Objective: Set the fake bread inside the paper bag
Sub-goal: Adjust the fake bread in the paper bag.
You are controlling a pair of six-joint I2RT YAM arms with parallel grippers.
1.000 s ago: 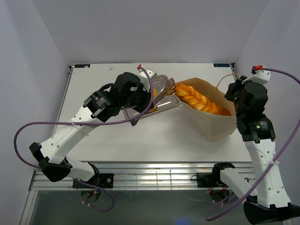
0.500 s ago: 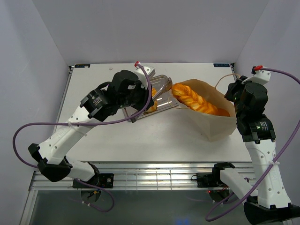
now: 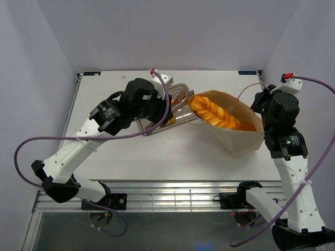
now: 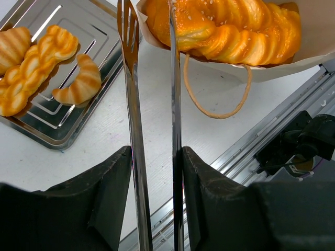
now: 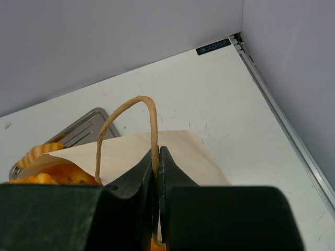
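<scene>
The cream paper bag point(image 3: 245, 140) stands upright at the right, mouth facing up. A long braided fake bread point(image 3: 215, 112) rests inside it, its end sticking out at the mouth point(image 4: 230, 29). My left gripper point(image 4: 155, 151) is half open around the metal tongs point(image 4: 131, 78). The tongs' blades stand apart, one against the loaf's end and one free of it. My right gripper point(image 5: 158, 151) is shut on the bag's string handle point(image 5: 152, 110) at the bag's far side point(image 3: 260, 99). More fake bread lies on the tray: a twisted loaf point(image 4: 31, 73) and a small roll point(image 4: 81, 86).
The silver tray point(image 4: 78, 31) sits left of the bag's mouth, partly under my left arm point(image 3: 125, 112). The bag's second handle loop point(image 4: 214, 112) sticks out at the mouth. The table's near rail point(image 4: 293, 99) runs close by.
The tongs' blades have spread apart and lost their grip on the braided loaf, which now rests in the bag. My left arm has risen slightly. The right arm is unmoved.
</scene>
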